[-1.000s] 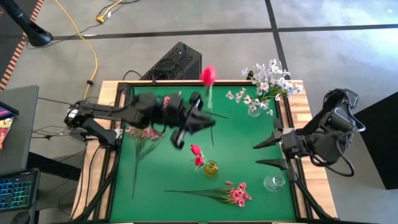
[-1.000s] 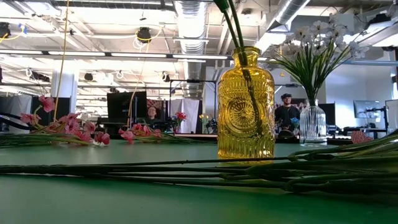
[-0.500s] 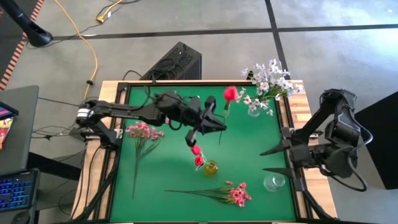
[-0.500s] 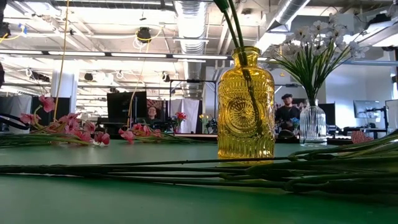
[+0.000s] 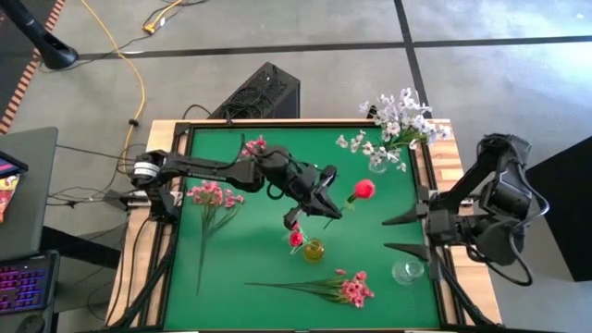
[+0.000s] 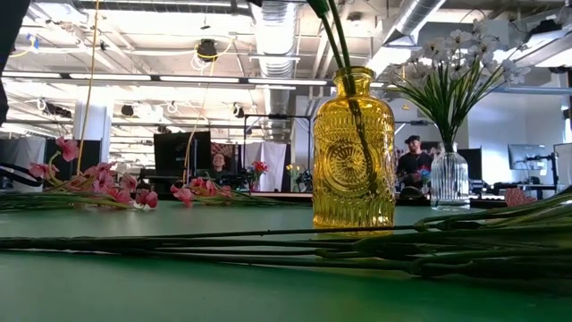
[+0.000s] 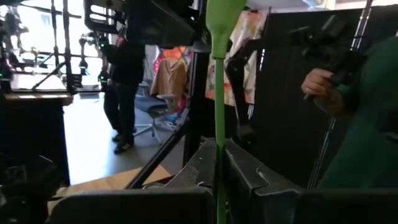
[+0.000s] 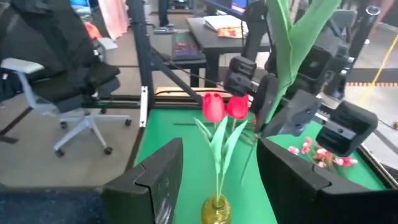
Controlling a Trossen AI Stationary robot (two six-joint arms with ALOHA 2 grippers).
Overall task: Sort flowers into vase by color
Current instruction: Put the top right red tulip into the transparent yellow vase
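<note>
Left gripper (image 5: 326, 205) is out over the middle of the green mat (image 5: 240, 250), fingers pinched together on the stem of a red tulip (image 5: 364, 189). The bud sticks out toward the right side, stem tilted, just above and beside the yellow vase (image 5: 314, 250). In the left wrist view the green stem (image 7: 219, 124) runs straight up between the dark fingers (image 7: 186, 177), clamped tight.

Yellow vase sits near the mat's centre, a bit toward the front edge, w/ two red tulips (image 8: 224, 107) already standing in it. Whether the held stem's tip touches the vase rim — can't tell from overhead.

Right gripper (image 5: 396, 233) waits at the right edge, jaws spread wide, nothing between them, pointing in at the vase.

White sprays (image 5: 398, 125) stand in a clear vase (image 5: 377, 165) at the back right corner. An empty-looking clear vase (image 5: 407, 271) sits near the front right corner. One pink spray (image 5: 215, 196) lies by the left edge, another (image 5: 351, 289) lies along the front edge.
</note>
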